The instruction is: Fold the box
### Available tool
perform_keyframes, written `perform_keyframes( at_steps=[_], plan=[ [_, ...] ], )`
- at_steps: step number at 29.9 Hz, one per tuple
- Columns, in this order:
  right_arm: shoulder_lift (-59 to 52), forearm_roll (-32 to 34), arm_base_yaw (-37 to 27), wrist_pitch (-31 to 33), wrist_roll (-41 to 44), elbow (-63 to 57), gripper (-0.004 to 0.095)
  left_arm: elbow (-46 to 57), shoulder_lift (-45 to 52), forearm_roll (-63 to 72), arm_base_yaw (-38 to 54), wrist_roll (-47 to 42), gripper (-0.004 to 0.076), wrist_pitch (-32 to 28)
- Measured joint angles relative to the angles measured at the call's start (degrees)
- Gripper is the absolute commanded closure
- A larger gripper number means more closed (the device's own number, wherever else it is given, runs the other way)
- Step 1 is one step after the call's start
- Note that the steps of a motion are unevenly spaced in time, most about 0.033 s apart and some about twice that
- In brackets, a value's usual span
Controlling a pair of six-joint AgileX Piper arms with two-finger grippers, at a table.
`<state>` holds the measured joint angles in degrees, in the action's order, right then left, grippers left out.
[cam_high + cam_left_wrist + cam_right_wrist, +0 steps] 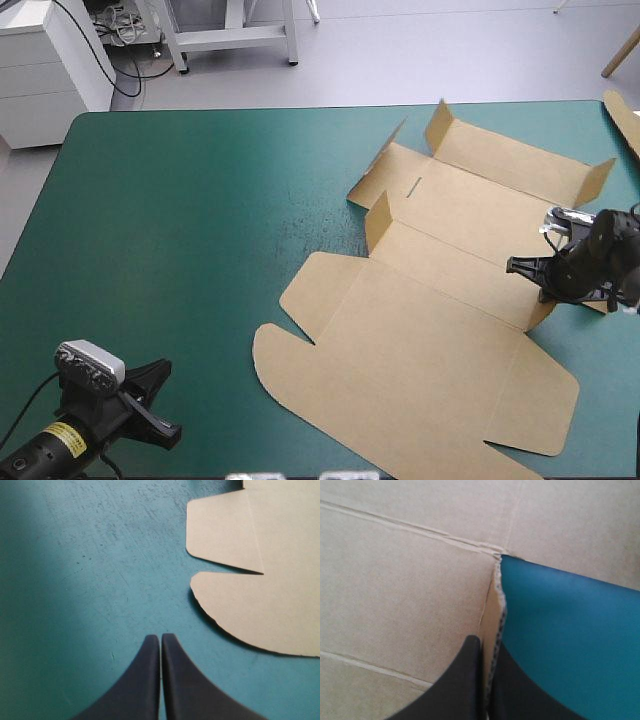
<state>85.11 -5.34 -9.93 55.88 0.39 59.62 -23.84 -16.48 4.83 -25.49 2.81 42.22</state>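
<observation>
**High view:** above and behind, facing forward and down. Takes in most of the teal-green table cover (200, 250) and the flat brown cardboard box sheet (430, 330).

**Left wrist view:** low and near, looking along the left gripper (160, 637) to the sheet's rounded near flap (250, 615), shared with the high view.

**Right wrist view:** very close, looking along the right gripper (487, 642) at a raised side flap (491, 625), likewise shared.

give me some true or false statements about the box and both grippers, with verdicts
1. The left gripper holds the box. False: it is shut on nothing, over the bare teal-green cover.
2. The right gripper pinches a raised flap at the box's edge. True.
3. The box is an open tray with its walls tucked. False: it lies mostly flat, with only a few flaps tilted up.
4. The left gripper is apart from the box. True.
</observation>
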Motion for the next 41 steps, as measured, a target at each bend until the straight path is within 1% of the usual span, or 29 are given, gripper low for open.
perform_keyframes(
  at_steps=[4,9,13,20,26,33,41],
  plan=[
    [7.12,-0.35,0.39,6.75,-4.07,8.29,0.0929,0.00,0.00,0.00,0.00,0.00,0.0731,0.00],
    [15.77,1.45,2.29,10.70,-9.95,20.22,0.0929,0.00,0.00,0.00,0.00,0.00,0.0731,0.00],
    [21.66,2.97,4.85,10.98,-13.50,28.90,0.0929,0.00,0.00,0.00,0.00,0.00,0.0731,0.00],
    [30.03,4.58,12.54,11.79,-21.16,40.54,0.0930,0.00,0.00,0.00,0.00,0.00,0.0731,0.00],
    [33.68,7.57,21.09,11.68,-29.67,45.79,0.0930,0.00,0.00,0.00,0.00,0.00,0.0731,0.00],
    [34.97,12.45,31.24,11.47,-39.37,49.19,0.0930,0.00,0.00,0.00,0.00,0.00,0.0731,0.00],
    [35.35,12.19,39.40,11.63,-52.74,52.54,0.0930,0.00,0.00,0.00,0.00,0.00,0.0731,0.00]
  ],
)
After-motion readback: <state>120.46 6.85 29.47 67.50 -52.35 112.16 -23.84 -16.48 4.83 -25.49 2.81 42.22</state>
